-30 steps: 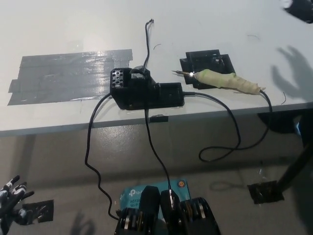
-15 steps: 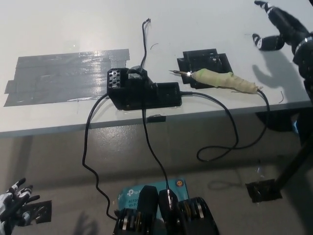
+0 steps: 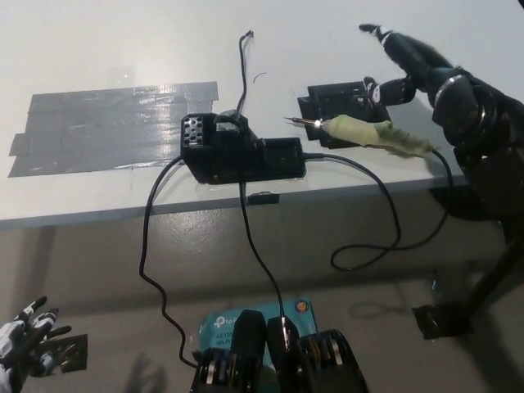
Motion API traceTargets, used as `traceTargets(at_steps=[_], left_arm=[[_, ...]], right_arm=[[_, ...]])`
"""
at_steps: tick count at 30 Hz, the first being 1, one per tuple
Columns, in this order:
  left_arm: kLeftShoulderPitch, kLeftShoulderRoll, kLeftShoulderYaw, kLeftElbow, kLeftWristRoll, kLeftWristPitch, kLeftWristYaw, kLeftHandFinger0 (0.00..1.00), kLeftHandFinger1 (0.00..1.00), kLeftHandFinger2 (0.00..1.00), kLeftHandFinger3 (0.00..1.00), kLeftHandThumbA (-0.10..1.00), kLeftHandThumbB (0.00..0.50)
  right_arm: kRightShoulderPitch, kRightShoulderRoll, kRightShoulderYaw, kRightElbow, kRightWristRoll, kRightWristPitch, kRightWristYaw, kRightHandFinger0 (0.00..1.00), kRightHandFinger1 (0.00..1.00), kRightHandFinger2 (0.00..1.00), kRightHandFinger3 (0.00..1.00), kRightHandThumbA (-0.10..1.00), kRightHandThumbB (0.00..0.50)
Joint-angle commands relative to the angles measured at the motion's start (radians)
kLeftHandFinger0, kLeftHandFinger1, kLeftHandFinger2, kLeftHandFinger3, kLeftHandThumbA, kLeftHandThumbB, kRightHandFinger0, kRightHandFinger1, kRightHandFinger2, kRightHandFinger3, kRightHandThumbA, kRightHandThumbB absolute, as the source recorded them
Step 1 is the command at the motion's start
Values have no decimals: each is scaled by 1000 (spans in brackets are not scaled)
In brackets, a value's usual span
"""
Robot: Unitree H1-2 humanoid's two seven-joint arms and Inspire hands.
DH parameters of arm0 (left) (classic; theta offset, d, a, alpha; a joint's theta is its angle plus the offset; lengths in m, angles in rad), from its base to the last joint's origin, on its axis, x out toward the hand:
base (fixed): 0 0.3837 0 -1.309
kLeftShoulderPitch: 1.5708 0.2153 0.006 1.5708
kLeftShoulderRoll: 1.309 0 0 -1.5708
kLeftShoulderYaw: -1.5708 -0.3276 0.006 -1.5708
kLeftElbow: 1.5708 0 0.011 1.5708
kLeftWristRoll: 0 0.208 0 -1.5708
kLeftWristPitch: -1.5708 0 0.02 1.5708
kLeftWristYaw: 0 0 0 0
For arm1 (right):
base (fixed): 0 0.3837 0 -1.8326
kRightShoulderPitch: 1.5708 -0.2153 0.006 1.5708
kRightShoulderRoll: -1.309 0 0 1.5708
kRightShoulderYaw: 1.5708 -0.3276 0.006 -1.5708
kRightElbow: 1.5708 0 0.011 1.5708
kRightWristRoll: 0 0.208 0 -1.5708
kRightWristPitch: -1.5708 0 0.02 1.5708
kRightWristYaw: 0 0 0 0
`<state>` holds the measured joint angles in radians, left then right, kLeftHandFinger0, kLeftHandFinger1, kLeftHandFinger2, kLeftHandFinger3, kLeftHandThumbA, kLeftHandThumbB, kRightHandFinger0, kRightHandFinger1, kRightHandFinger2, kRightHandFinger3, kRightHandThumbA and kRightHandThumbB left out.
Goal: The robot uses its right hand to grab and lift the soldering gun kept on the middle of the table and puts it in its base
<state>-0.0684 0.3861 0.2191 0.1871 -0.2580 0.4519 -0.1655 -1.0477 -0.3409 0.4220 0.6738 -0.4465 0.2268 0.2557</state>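
Right hand [image 3: 409, 65] had moved from the upper right corner toward centre right since half a second before, and now sat over the far end of the soldering gun [image 3: 372, 133], fingers spread, holding nothing. The gun lay unchanged on the table [image 3: 327, 33] at centre right, its tip over the flat black plate [image 3: 340, 100], its cord trailing off the table edge. The black base [image 3: 237, 151] stood at centre, just left of the tip. Left hand [image 3: 20, 344] rested at lower left, fingers apart.
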Motion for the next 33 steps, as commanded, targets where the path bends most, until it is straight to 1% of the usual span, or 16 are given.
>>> traceTargets(at_steps=[1, 2, 3, 4, 6, 8, 11, 13, 19, 20, 22, 26, 28, 31, 32, 33], left_arm=[[-7, 38, 0, -21, 6, -1, -23, 756, 777, 937, 1000, 520, 89], [-9, 39, 1, -20, 4, 0, -24, 754, 776, 934, 1000, 523, 89], [-10, 38, 3, -24, 2, 8, -22, 738, 777, 932, 1000, 536, 70], [-11, 37, 3, -22, 2, 10, -21, 747, 781, 938, 1000, 571, 33], [-13, 39, 3, -21, 3, 13, -21, 743, 783, 941, 1000, 589, 12], [-14, 38, 1, -19, 9, 18, -14, 727, 784, 943, 1000, 632, 17], [-12, 38, -4, -19, 14, 10, -19, 749, 799, 947, 1000, 687, 29], [-13, 36, -3, -18, 12, 12, -20, 755, 800, 948, 1000, 707, 24], [-21, 34, 0, -3, 9, 18, -23, 757, 791, 935, 1000, 730, 49], [-22, 34, -1, -3, 12, 16, -23, 756, 788, 928, 1000, 734, 52], [-26, 28, 7, 5, 2, 13, -25, 770, 789, 930, 1000, 730, 60], [-23, 29, -2, -2, 12, 4, -28, 768, 794, 939, 1000, 759, 66], [-22, 26, -2, -4, 12, 7, -25, 767, 790, 931, 1000, 763, 70], [-24, 24, -5, -8, 11, 8, -28, 791, 809, 937, 1000, 768, 70], [-24, 23, -5, -10, 11, 9, -26, 775, 802, 934, 1000, 769, 73], [-24, 22, -5, -12, 11, 10, -26, 760, 795, 930, 1000, 768, 74]], right_arm=[[-33, -25, -15, -23, -10, 30, 41, 1000, 1000, 1000, 1000, 472, 274], [-34, -25, -15, -17, -10, 29, 42, 1000, 1000, 1000, 1000, 479, 274], [-29, -30, -15, -26, -12, 38, 50, 1000, 1000, 1000, 1000, 467, 263], [-19, -37, -16, -34, -11, 46, 58, 1000, 1000, 1000, 1000, 437, 262], [-11, -41, -19, -37, -11, 51, 64, 1000, 1000, 1000, 1000, 431, 263], [4, -46, -19, -27, -11, 46, 64, 1000, 1000, 1000, 1000, 433, 262], [14, -47, -11, -20, -19, 48, 67, 1000, 1000, 1000, 1000, 462, 259], [25, -49, -7, -31, -23, 55, 76, 1000, 1000, 1000, 1000, 499, 266], [42, -36, 9, -56, -40, 58, 92, 1000, 1000, 1000, 1000, 523, 260], [36, -30, 12, -35, -41, 41, 85, 1000, 1000, 1000, 1000, 531, 275], [34, -23, 18, -36, -47, 34, 88, 1000, 1000, 1000, 1000, 521, 275], [33, -20, 33, -53, -59, 40, 108, 1000, 1000, 1000, 1000, 512, 250], [39, -28, 30, -47, -58, 43, 109, 1000, 1000, 1000, 1000, 523, 269], [35, -51, 48, -7, -83, 55, 115, 1000, 1000, 1000, 1000, 538, 270], [35, -58, 52, 4, -88, 56, 118, 1000, 1000, 1000, 1000, 552, 276], [35, -63, 54, 14, -93, 63, 115, 1000, 1000, 1000, 1000, 559, 301]])
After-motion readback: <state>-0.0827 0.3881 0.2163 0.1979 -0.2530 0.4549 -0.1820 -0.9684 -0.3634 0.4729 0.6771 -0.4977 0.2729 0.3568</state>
